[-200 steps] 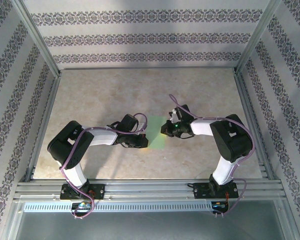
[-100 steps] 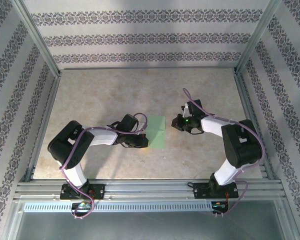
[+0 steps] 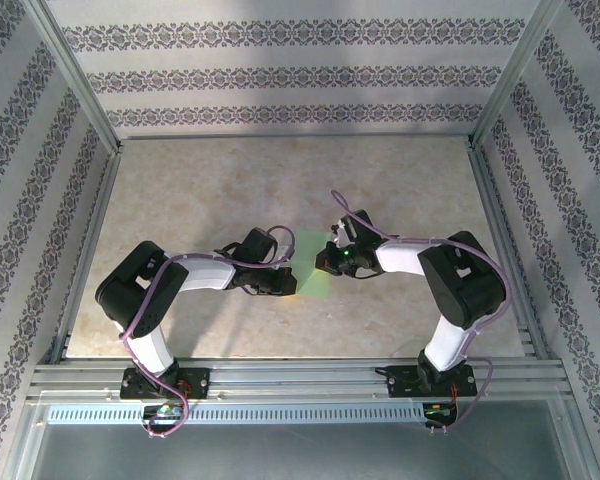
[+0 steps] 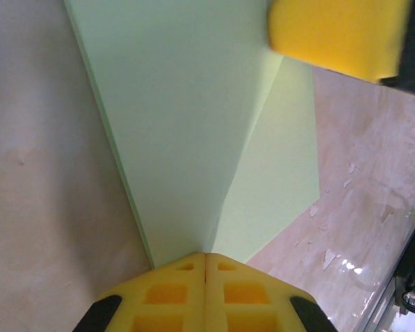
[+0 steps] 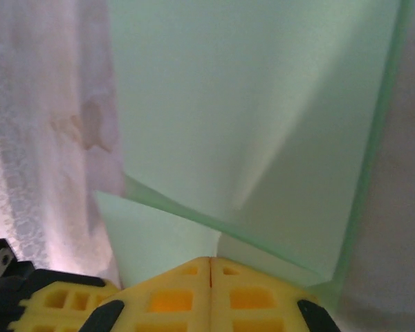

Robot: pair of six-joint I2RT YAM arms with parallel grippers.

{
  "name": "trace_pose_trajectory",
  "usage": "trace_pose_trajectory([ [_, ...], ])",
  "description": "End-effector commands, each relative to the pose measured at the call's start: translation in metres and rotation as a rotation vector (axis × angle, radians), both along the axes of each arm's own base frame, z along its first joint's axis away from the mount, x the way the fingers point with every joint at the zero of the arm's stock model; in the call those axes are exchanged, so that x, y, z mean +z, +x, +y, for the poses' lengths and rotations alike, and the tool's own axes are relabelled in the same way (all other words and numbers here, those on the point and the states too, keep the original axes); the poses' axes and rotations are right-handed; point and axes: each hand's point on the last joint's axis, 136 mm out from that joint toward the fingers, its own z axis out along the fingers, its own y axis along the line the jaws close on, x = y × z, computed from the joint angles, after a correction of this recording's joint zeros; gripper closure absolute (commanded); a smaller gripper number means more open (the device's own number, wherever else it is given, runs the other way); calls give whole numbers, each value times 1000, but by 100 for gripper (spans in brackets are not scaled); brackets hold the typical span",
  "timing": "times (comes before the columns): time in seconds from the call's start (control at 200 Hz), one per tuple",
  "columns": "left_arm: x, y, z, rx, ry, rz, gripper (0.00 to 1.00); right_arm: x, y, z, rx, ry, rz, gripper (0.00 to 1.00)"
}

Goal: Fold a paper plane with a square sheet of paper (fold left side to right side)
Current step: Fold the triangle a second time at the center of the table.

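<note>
The pale green sheet of paper [image 3: 308,268] lies on the table between the two arms, with one part folded over another. In the left wrist view the sheet of paper [image 4: 187,117] shows a crease running down to my left gripper [image 4: 205,257], which is shut with its tips on the near edge. My left gripper [image 3: 285,281] sits at the sheet's left side. My right gripper [image 3: 326,263] is over its right part, also shut. In the right wrist view the shut right gripper [image 5: 209,261] rests against overlapping layers of paper [image 5: 263,117].
The marble-patterned tabletop [image 3: 230,190] has aluminium rails [image 3: 280,375] along the near edge and sides. Patterned walls close off the back and both sides. A yellow fingertip [image 4: 335,34] of the right gripper hangs over the paper's far end.
My right gripper swung out to the right, off the paper, then came back left onto it. The left arm has stayed still on the paper's left side.
</note>
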Motion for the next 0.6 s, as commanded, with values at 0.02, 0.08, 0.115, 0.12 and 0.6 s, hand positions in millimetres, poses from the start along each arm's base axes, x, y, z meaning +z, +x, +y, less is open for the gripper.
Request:
trace_pose_trajectory([
  [0.02,-13,-13,8,1,66,75,94,-8,7,-3,-17,-7,0,100],
  [0.08,-8,-11,5,0,53,69,94,-14,5,-6,-20,-21,18,100],
  [0.115,-2,-8,2,-3,41,60,94,-16,3,-9,-19,-32,26,100],
  [0.12,-1,-8,2,-4,39,58,94,-17,3,-9,-19,-33,27,100],
  [0.6,19,20,-24,-60,0,10,94,-30,-12,-18,4,-80,63,100],
])
